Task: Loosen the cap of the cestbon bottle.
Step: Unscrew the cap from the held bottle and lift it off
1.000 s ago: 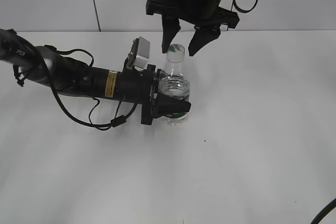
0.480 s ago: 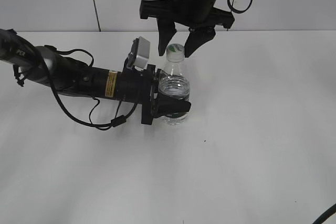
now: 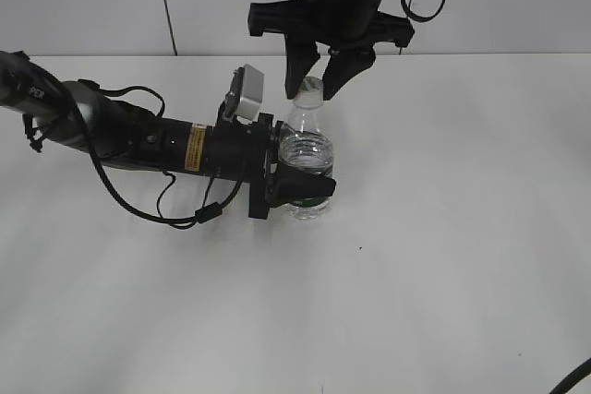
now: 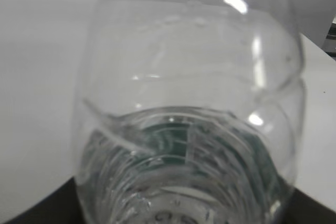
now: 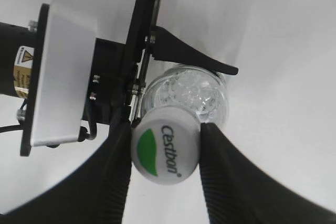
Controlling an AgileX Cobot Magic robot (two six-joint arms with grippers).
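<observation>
Right gripper (image 5: 165,156) pinches cap (image 5: 165,151); left gripper (image 3: 300,188) clamps cestbon bottle (image 3: 305,149), label mostly hidden.

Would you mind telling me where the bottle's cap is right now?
The cap sits atop the cestbon bottle, centre-left in the exterior view, between the right claw fingers; the left claw grips the bottle's body.

Left gripper (image 3: 309,189) reaching in sideways with jaws clamped, right gripper (image 3: 315,83) pointing down, fingers (image 5: 118,171) closed in
</observation>
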